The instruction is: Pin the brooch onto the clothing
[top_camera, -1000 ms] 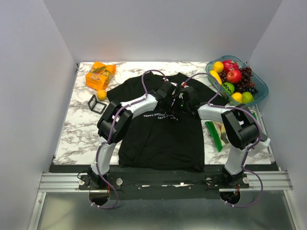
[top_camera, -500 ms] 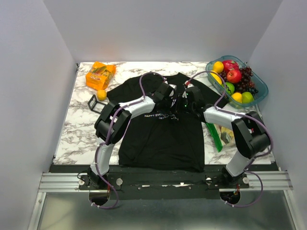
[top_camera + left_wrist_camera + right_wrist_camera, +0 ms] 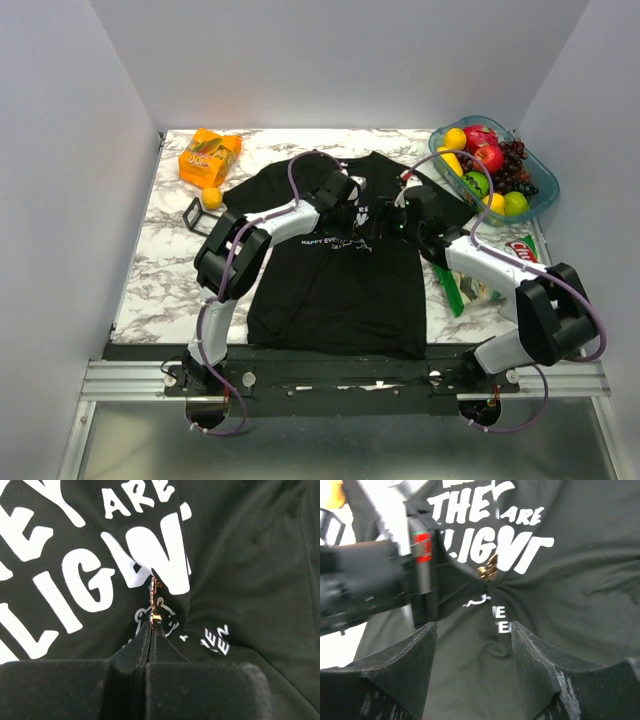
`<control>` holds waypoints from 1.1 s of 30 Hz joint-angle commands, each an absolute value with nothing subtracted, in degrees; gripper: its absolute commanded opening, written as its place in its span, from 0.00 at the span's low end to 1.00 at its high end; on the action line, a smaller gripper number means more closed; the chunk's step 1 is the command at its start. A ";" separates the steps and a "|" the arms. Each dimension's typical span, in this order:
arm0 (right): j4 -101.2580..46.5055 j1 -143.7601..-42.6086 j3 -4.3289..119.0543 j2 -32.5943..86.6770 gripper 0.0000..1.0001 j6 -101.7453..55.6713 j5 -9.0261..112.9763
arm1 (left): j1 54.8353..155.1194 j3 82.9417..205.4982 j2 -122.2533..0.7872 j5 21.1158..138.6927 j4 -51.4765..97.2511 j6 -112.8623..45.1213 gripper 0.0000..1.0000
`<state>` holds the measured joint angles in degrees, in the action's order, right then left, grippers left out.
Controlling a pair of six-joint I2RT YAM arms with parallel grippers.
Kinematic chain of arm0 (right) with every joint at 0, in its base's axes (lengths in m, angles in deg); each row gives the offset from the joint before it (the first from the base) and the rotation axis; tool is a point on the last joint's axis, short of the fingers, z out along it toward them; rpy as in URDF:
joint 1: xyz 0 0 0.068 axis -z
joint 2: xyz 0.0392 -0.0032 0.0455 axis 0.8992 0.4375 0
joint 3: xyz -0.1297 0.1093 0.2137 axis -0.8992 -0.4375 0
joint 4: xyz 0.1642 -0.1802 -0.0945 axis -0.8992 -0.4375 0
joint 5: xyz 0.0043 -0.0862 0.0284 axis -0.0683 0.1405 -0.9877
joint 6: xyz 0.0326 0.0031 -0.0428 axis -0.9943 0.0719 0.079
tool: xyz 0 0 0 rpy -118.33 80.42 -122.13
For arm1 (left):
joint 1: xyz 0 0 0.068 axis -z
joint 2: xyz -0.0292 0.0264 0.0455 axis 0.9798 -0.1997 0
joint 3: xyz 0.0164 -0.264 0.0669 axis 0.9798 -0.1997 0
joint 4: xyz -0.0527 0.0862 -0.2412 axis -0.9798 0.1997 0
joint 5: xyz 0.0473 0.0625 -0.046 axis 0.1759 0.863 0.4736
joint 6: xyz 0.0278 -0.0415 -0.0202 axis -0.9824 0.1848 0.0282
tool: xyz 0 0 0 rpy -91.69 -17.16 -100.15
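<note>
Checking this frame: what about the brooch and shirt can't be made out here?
Left wrist: the brooch shows edge-on, so its shape is unclear; the left gripper has its fingers shut over the lower end, so whether the pin pierces the T-shirt cannot be told.
Right wrist: the brooch is small and blurred; the print's top line is cut by the frame edge.
Top external: the brooch is only a tiny speck between the left gripper and right gripper.
</note>
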<state>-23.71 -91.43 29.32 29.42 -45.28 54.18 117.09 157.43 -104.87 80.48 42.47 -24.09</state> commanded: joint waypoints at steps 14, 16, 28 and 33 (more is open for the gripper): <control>-23.54 -89.28 30.68 39.56 0.66 -45.40 58.47 | 117.06 155.55 -98.44 72.17 38.18 -26.29 0.00; -23.00 -89.28 31.21 40.53 0.66 -45.14 58.39 | 117.06 155.28 -98.27 71.82 37.91 -26.29 0.00; -20.81 -89.19 32.27 43.87 0.61 -44.79 58.30 | 117.06 153.70 -96.95 71.55 36.94 -27.08 0.00; -20.63 -88.58 29.98 41.07 0.63 -45.05 57.16 | 117.06 153.52 -97.65 71.38 36.42 -26.99 0.00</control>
